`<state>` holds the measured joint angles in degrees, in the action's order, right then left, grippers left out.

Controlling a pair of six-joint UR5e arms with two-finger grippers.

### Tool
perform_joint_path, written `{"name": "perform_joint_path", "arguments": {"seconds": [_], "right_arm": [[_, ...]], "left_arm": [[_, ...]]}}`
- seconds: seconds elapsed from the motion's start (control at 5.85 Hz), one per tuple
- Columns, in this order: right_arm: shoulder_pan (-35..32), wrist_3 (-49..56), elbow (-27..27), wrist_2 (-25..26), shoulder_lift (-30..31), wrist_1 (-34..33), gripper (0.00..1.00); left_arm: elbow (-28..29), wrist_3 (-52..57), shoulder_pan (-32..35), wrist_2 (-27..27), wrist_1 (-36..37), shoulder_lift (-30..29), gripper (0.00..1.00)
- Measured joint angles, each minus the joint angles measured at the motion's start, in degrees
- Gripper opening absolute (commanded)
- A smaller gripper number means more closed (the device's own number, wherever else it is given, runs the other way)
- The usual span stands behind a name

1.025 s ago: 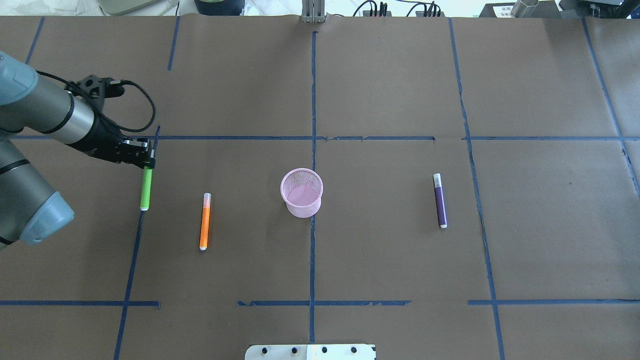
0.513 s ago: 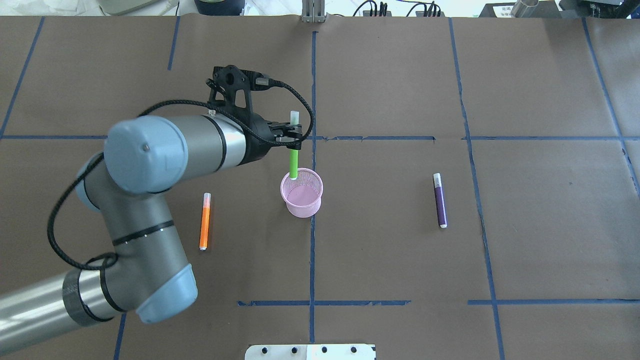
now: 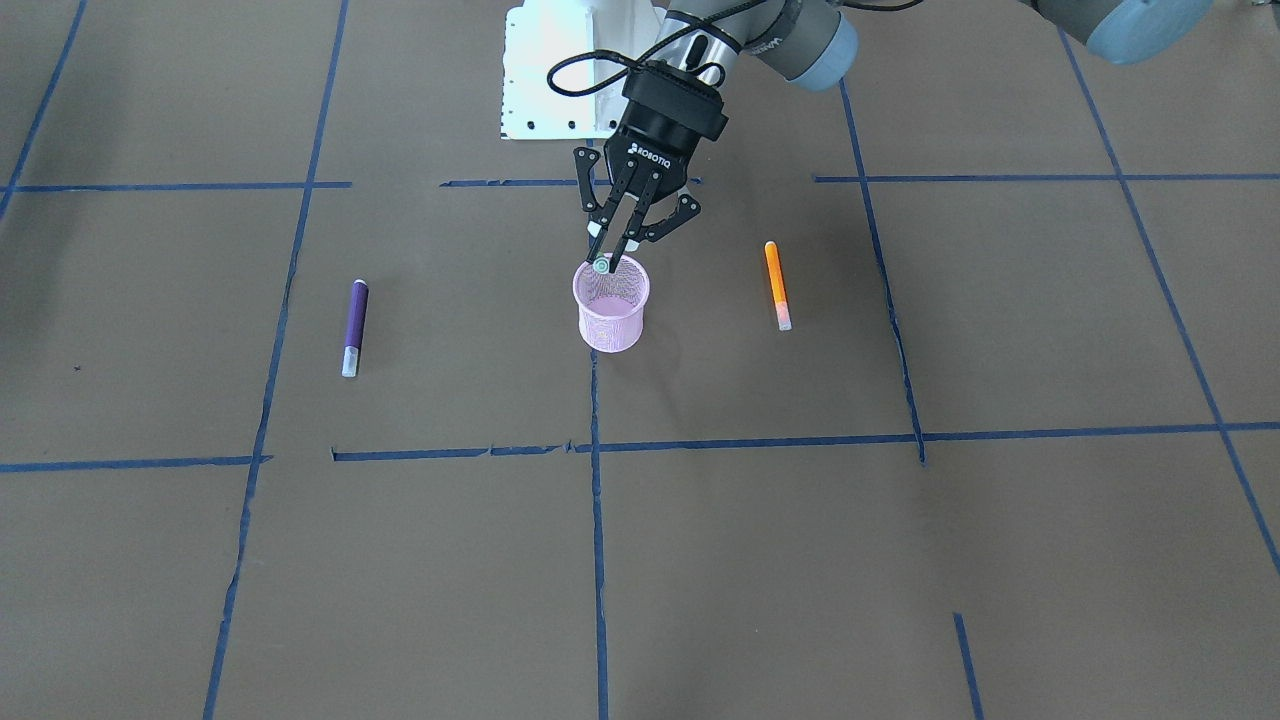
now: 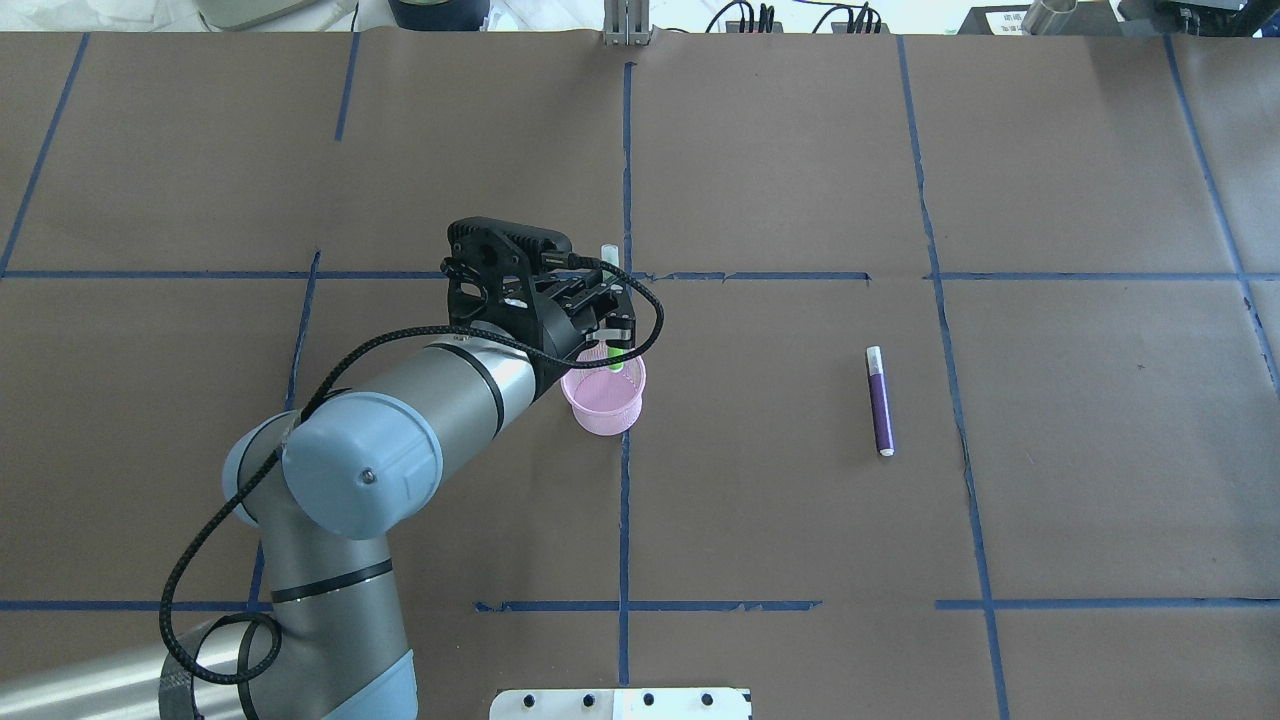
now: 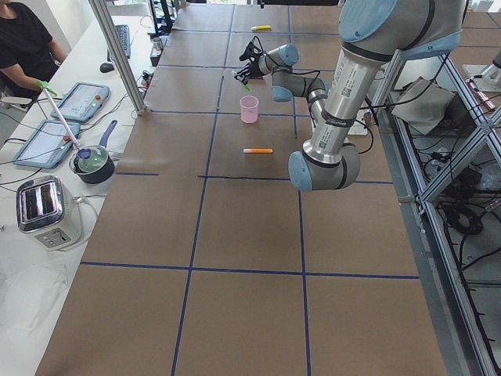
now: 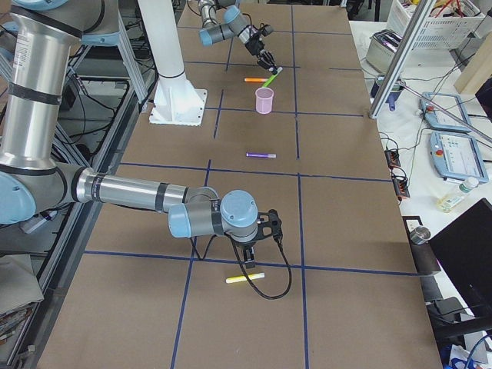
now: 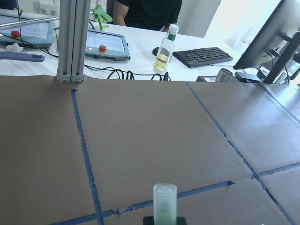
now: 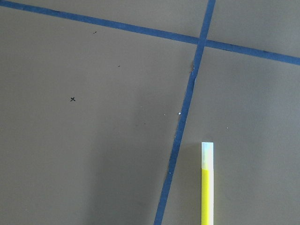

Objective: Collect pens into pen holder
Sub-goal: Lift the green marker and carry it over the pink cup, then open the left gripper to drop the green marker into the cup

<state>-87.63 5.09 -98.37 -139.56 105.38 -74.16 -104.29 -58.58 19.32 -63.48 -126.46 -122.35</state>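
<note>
My left gripper [image 4: 612,338] is shut on the bright green pen [image 4: 616,364] and holds it tilted over the pink mesh pen holder [image 4: 606,404]. The pen's lower end is at the holder's mouth [image 3: 600,265], and its pale cap [image 7: 165,199] sticks up past the fingers. The orange pen [image 3: 776,285] lies on the table beside the holder [image 3: 612,305] and is hidden by my arm in the overhead view. The purple pen [image 4: 880,400] lies on the holder's other side. My right gripper [image 6: 250,257] hangs low at the table's right end; I cannot tell whether it is open or shut.
A yellow pen [image 6: 244,277] lies on the table just below the right gripper and shows in the right wrist view [image 8: 206,185]. The white robot base plate [image 4: 620,703] sits at the near edge. A metal post [image 4: 627,25] stands at the far edge.
My left arm carried the green pen from the table's left side to over the holder, then tilted it. The arm now hides the orange pen from overhead.
</note>
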Motion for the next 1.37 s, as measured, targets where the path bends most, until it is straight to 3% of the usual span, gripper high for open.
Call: {"name": "perform_joint_path", "arguments": {"seconds": [0.17,0.34,0.51,0.68,1.03,1.37], "right_arm": [[0.0,0.0,0.0,0.0,0.0,0.0,1.0],[0.0,0.0,0.0,0.0,0.0,0.0,1.0],[0.0,0.0,0.0,0.0,0.0,0.0,1.0],[0.0,0.0,0.0,0.1,0.0,0.1,1.0],[0.1,0.0,0.4,0.3,-0.1,-0.1,0.99],[2.1,-0.3,4.2,0.9,-2.0,-0.1,0.97]], "left_arm": [[0.6,0.0,-1.2,3.2,-0.2,0.3,0.09],[1.4,0.0,-1.7,4.5,-0.3,0.4,0.57],[2.2,0.0,-1.8,4.9,-0.2,0.4,0.75],[2.3,0.2,-1.9,5.0,-0.2,0.4,0.79],[-2.4,4.3,-1.6,3.7,1.1,0.5,0.78],[-9.4,7.5,1.8,-4.7,12.8,2.3,0.78]]}}
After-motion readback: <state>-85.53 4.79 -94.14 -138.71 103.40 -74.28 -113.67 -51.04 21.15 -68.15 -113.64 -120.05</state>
